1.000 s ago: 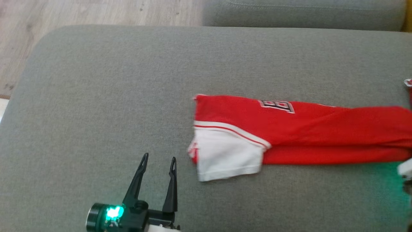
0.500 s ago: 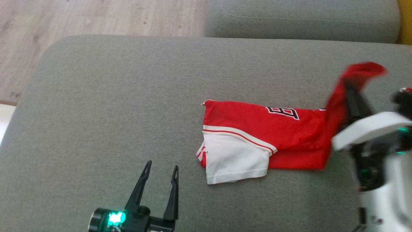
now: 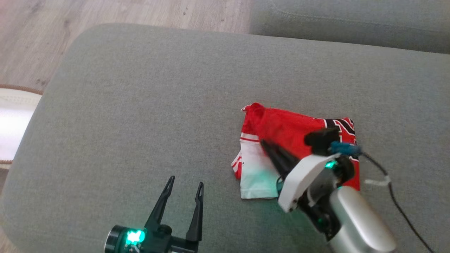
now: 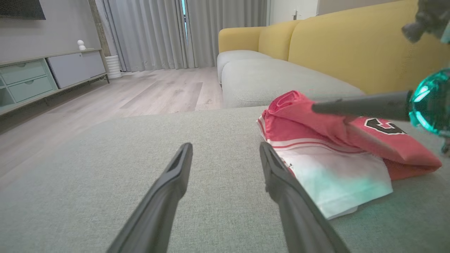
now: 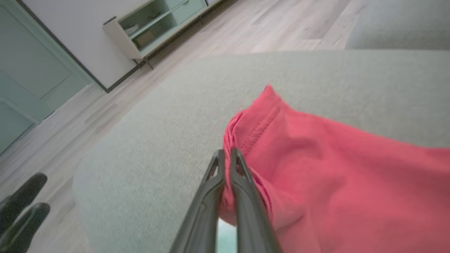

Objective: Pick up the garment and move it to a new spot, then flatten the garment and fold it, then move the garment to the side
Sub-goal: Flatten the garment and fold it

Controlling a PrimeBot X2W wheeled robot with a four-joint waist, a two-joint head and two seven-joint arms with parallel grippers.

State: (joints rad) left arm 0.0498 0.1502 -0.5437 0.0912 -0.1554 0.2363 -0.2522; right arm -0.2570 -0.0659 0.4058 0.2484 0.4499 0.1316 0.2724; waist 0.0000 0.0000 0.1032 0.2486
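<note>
Two broad areas of bare grey cushion lie open: the whole left half, and the far strip beyond the garment. The cushion's rounded far-left corner borders wood floor. A second grey cushion adjoins the far edge on the right. The garment lies folded into a compact stack right of centre, well clear of every cushion edge. A white sleeve panel sits at its near-left corner and lettering at its far-right corner.

Right gripper: fingers pressed together, clamping a fold of red fabric over the stack's left part. The fold stands slightly raised above the layers beneath. The pale forearm enters from the lower right and angles up-left across the stack. A black cable trails beside it.

Left gripper: fingers spread and holding nothing. It is set low over the cushion near its near edge, left of the garment and apart from it, with its fingers pointing away from the robot.
</note>
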